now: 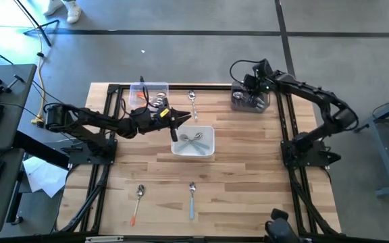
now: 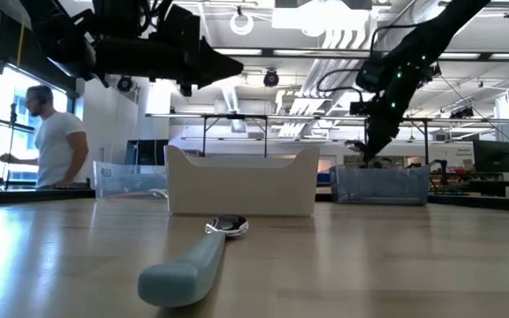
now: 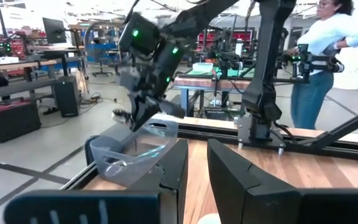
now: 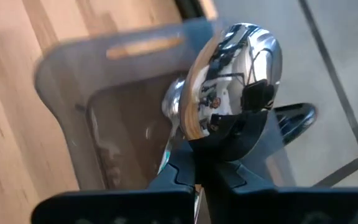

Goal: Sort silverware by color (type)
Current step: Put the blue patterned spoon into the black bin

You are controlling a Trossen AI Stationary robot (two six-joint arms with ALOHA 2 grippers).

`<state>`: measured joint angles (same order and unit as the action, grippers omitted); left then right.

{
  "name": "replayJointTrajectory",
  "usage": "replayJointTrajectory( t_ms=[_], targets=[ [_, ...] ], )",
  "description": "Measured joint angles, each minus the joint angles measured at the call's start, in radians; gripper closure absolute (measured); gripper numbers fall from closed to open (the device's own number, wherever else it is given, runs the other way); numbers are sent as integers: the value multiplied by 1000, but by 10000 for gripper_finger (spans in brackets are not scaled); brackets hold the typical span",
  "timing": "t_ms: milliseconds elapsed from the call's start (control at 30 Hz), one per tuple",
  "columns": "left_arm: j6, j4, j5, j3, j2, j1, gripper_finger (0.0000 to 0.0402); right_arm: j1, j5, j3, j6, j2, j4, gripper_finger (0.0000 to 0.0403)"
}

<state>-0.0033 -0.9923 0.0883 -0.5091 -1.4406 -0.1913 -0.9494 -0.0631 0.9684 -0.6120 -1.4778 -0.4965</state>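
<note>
My right gripper [image 1: 252, 86] hovers over the grey translucent bin [image 1: 250, 100] at the table's far right, shut on a spoon whose shiny bowl [image 4: 235, 62] sticks out past the fingertips. My left gripper [image 1: 181, 121] points level above the white bin [image 1: 208, 150], which holds spoons [image 1: 193, 137]. Its fingers [image 3: 194, 168] stand a little apart with nothing between them. A silver spoon [image 1: 192, 101] lies flat beyond the white bin. An orange-handled spoon [image 1: 138, 201] and a blue-handled spoon [image 1: 192, 199] lie flat near the front edge. My right gripper pinches the spoon between its two fingers at the base of the bowl [image 4: 213, 115]. The fingers slant downward from above. The bowl juts out beyond the fingertips, lifted clear above the grey bin [image 4: 110, 124]. The fingers hide the handle.
A clear bin [image 1: 148, 93] stands at the far left of the table, beside my left arm. Bare wood lies between the white bin and the two spoons at the front. People stand in the room beyond the table.
</note>
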Motion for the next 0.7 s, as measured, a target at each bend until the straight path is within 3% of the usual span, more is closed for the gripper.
replayJointTrajectory(
  t_ms=[467, 700],
  targets=[
    [-8, -2, 2, 0, 0, 0, 351, -15, -20, 0, -14, -123, 22, 400],
    [37, 5, -25, 0, 0, -1, 351, -4, 87, 0, 44, -131, 34, 330]
  ],
)
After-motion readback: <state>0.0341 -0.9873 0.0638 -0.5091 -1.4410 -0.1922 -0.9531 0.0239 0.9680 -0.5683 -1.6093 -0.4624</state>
